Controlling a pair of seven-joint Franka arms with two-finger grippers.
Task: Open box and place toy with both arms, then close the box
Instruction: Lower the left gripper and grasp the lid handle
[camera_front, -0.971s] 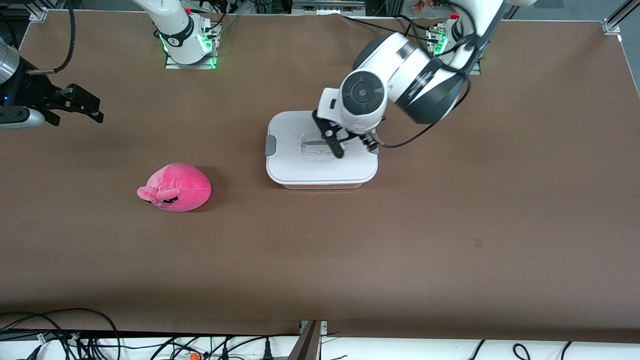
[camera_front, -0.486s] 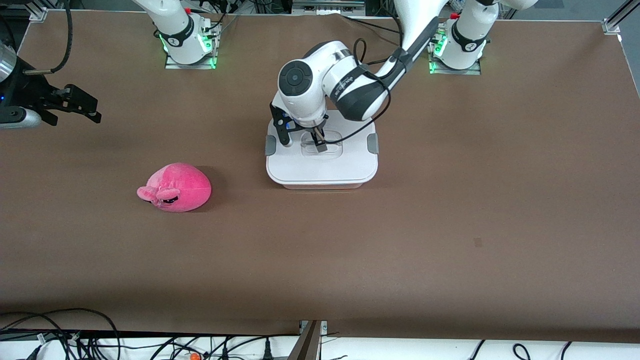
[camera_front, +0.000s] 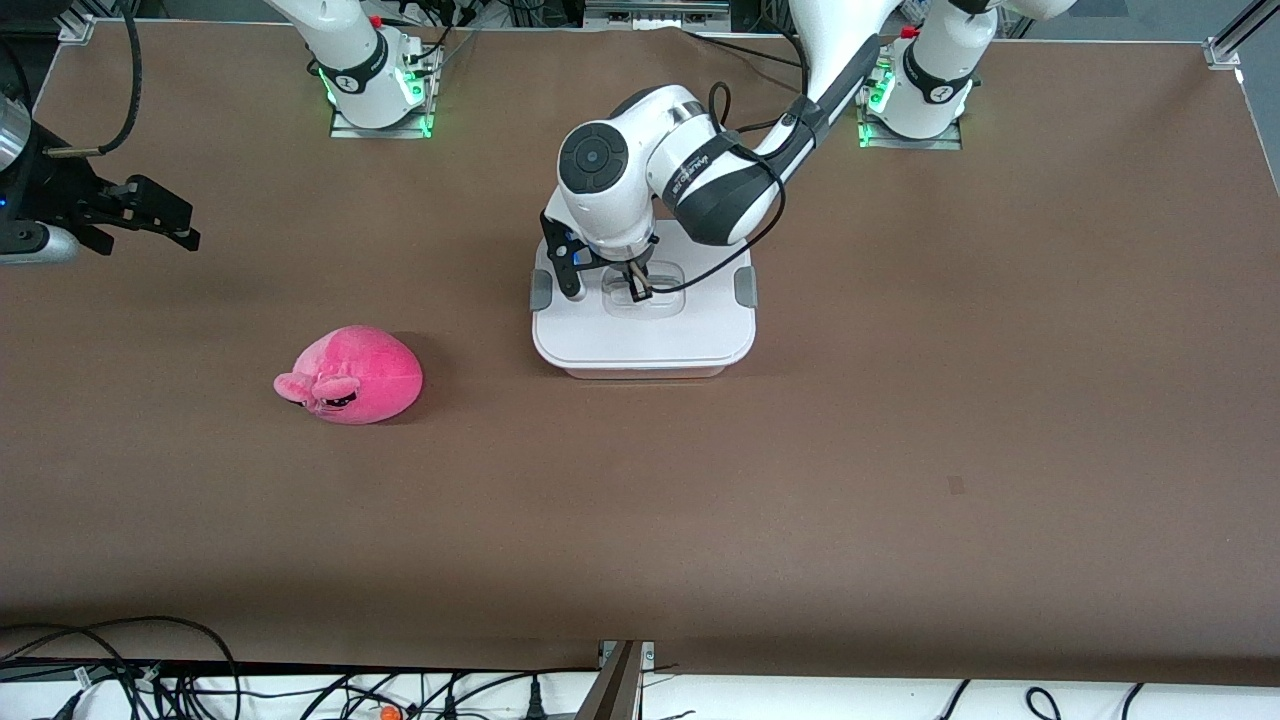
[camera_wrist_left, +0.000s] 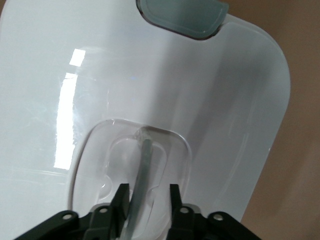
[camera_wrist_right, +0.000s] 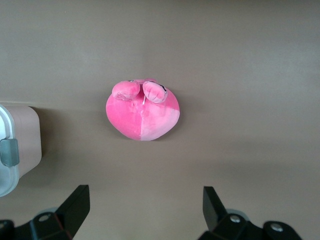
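The box (camera_front: 640, 335) stands mid-table with its white lid on and grey clips (camera_front: 744, 288) at both ends. My left gripper (camera_front: 630, 288) is down in the lid's clear recessed handle (camera_front: 668, 285). In the left wrist view the lid (camera_wrist_left: 150, 75) fills the frame, and the left gripper (camera_wrist_left: 148, 197) is open with its jaws astride the grey handle bar (camera_wrist_left: 145, 160), one finger against it. The pink toy (camera_front: 350, 375) lies on the table toward the right arm's end. My right gripper (camera_front: 150, 215) is open and empty, in the air over that end; its wrist view (camera_wrist_right: 145, 205) shows the toy (camera_wrist_right: 142, 115) lying on the table.
The brown table (camera_front: 800, 480) is bare around the box and toy. The box's corner with a grey clip (camera_wrist_right: 9, 152) shows in the right wrist view. Cables (camera_front: 150, 680) hang along the table edge nearest the front camera.
My left arm has swung round over the lid and its gripper has come down into the handle recess. The right gripper has drifted slightly. Box and toy have not moved.
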